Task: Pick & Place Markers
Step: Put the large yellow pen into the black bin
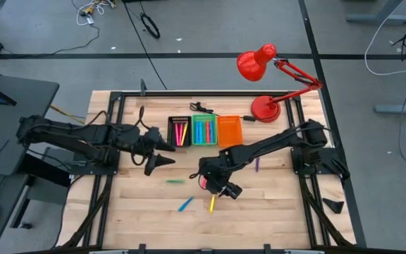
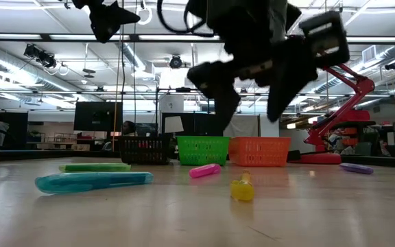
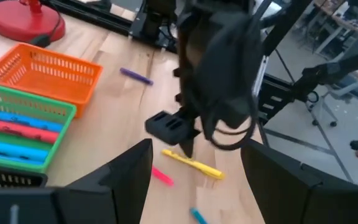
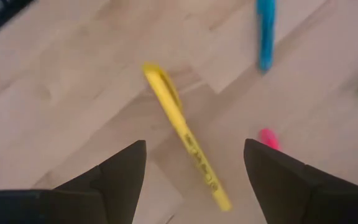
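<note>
While the right gripper [image 1: 216, 189] hangs over the middle of the desk [image 1: 273, 219] in the high view, its fingers stand apart and empty, with the yellow marker [image 1: 212, 204] lying just beyond their tips. A blue marker [image 1: 185, 204] and a green marker [image 1: 175, 181] lie loose off to one side, and a purple marker [image 1: 257, 165] rests behind the arm. The left gripper [image 1: 162, 154] waits near the black bin [image 1: 180, 131], fingers also apart and holding nothing; the green bin [image 1: 204, 130] already holds several markers, and the orange bin [image 1: 230, 130] looks empty.

From the low view, the yellow marker [image 2: 242, 188] lies flat on the desk, end-on to the camera, below the raised right fingers, with a pink marker [image 2: 205, 170] near it.

Seen from the left wrist, the yellow marker [image 3: 193, 163] sits right under the right arm's fingers.

Through the right wrist view, the yellow marker [image 4: 184, 139] runs slantwise between the open fingers [image 4: 120, 173], not yet touched. It looks light, stiff and smooth, so it may roll or skid; taking it across the barrel at mid-length seems safest.
</note>
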Controlling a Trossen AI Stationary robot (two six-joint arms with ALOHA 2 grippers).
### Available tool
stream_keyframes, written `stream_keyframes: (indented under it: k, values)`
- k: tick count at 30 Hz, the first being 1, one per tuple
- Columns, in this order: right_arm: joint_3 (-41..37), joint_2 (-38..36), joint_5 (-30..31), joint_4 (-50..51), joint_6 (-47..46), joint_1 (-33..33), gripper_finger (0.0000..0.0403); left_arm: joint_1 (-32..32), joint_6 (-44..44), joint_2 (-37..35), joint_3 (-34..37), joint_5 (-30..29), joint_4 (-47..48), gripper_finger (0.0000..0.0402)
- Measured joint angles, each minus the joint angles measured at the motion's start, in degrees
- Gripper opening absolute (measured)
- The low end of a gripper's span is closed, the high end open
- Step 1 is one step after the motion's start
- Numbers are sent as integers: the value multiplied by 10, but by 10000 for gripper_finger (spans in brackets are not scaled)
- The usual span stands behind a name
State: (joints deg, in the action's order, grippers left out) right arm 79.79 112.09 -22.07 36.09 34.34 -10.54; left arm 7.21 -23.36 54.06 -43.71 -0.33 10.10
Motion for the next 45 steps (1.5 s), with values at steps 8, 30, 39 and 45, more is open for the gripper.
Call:
stream_keyframes:
  k: [8, 30, 39, 45]
  values:
    - [0, 57, 61, 23, 82, -2, 272, 16, -16, -1, 1, -15, -1, 252]
    - [0, 69, 103, 23, 188, -2, 53, 30, -46, -1, 1, -27, 0, 252]
    - [-2, 60, 111, 30, 131, -8, 17, 30, -61, 0, 1, -27, 0, 252]
    - [-2, -2, 104, 81, 76, -9, 11, 30, -61, 0, 1, -36, -6, 252]
